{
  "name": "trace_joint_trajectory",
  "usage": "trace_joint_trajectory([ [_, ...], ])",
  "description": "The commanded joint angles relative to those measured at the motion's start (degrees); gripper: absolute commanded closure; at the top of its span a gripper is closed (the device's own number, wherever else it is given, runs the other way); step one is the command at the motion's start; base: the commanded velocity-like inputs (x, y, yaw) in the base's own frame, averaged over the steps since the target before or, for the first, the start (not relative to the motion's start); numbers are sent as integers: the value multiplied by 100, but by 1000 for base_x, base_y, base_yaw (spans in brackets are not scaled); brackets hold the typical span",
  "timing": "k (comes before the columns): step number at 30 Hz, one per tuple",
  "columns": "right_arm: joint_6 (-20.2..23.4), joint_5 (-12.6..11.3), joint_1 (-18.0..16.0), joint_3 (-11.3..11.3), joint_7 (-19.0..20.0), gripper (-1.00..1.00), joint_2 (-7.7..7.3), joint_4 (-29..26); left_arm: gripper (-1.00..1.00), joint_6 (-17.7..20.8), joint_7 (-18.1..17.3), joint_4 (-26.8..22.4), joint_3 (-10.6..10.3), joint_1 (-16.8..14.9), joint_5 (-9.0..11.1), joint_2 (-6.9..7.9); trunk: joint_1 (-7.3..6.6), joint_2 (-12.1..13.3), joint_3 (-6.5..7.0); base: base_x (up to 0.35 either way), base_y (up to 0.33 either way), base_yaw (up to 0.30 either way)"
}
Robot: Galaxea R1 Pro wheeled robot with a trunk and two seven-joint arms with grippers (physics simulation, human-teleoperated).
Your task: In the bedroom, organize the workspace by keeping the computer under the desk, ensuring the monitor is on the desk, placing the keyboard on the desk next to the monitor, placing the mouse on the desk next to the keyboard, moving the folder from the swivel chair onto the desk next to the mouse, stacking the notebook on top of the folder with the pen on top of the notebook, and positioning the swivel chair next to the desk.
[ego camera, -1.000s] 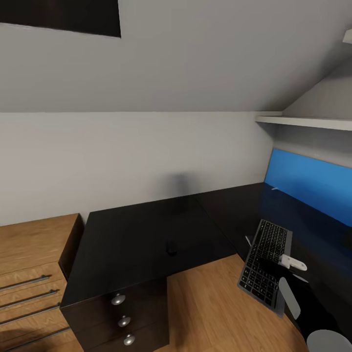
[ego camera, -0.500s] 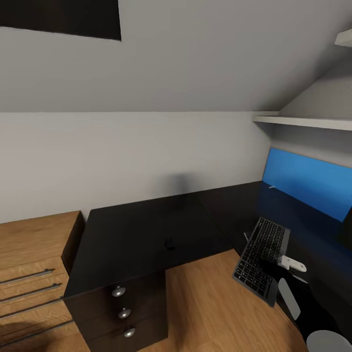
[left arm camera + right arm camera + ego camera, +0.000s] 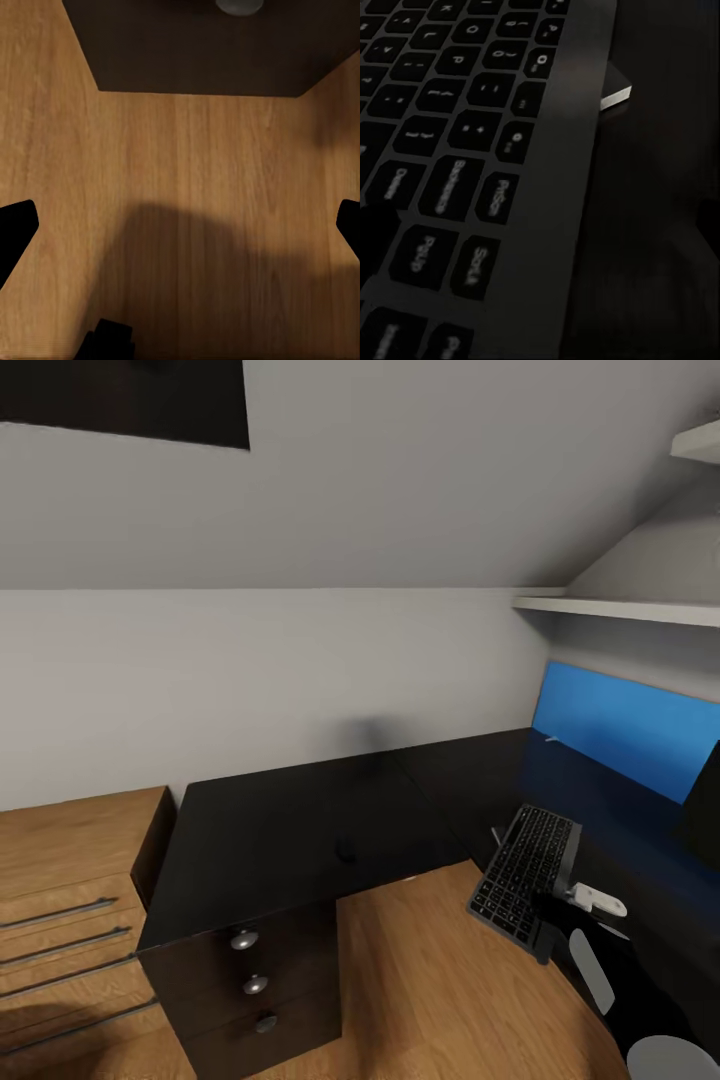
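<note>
One keyboard [image 3: 522, 871] lies under our open right pincer [image 3: 556, 920], jutting out above the wooden floor [image 3: 440, 980] from the black worktop [image 3: 290, 840]. Our left pincer [image 3: 180, 225] is spread wide over bare floor. A blue panel [image 3: 625, 730] backs the worktop's right wing.

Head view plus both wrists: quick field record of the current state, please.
right gripper: open over the keyboard's near end, not gripping it
keyboard: askew, jutting over the desk's inner edge and the floor, lying on the desk
desk: glossy black L-shaped top, three-knob drawer unit below
small dark object: on the desk, too small to identify
left gripper: open, over wooden floor, nothing between its fingers
blue panel: against the wall behind the desk's right wing
wooden cabinet: left of the desk
</note>
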Motion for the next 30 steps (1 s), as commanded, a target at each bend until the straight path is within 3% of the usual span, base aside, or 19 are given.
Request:
trace_joint_trajectory([
  [1, 23, -60, -1, 6, -34, -100, -2, -9, -100, -19, -8, 5, -10, -4, 32, -1, -1, -3, -6, -71, -17, 0],
  [30, -7, -67, -4, 6, -20, -100, 13, -14, -100, -24, -8, 5, -10, -4, 32, 8, -1, -3, -6, -91, -49, 0],
])
